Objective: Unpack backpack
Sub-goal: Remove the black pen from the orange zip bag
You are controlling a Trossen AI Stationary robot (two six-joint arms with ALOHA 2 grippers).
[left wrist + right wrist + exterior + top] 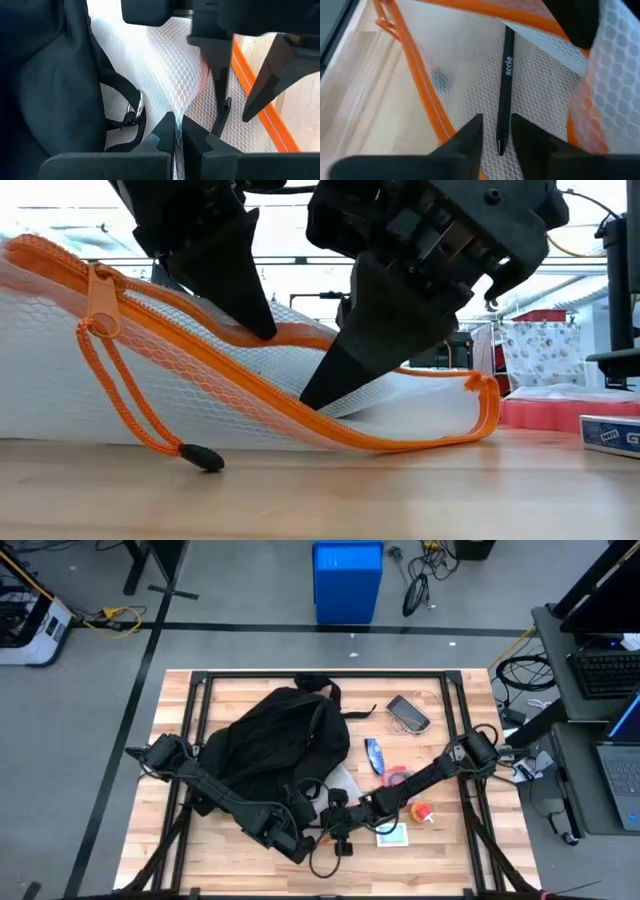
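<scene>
Now, from above, the large black soft fabric backpack (268, 740) lies slumped on the left half of the slatted wooden worktop (450, 860), its opening turned toward the near edge where both arms meet. Already out and spread to its right: a dark phone-like slab (408, 713), a blue packet (375, 755), a pink item (396, 777) and a small red-and-yellow piece (423, 811).

Down at table level, the white mesh pouch with orange zip tape (200, 360) sags over the wood, two dark claws pressing into it from above, orange pull cord (130, 405) trailing loose.

Left wrist view: the left claw (175, 137) is pinched narrow on a fold of that mesh, apparently anchoring the pouch so it can't slide, backpack fabric dark alongside.

Right wrist view: the right claw (496, 131) sits narrowly parted around the tip of a black pen lettered "scale" (506, 85) inside the pouch — lined up, I'd say, to draw it out; contact I cannot tell.
</scene>
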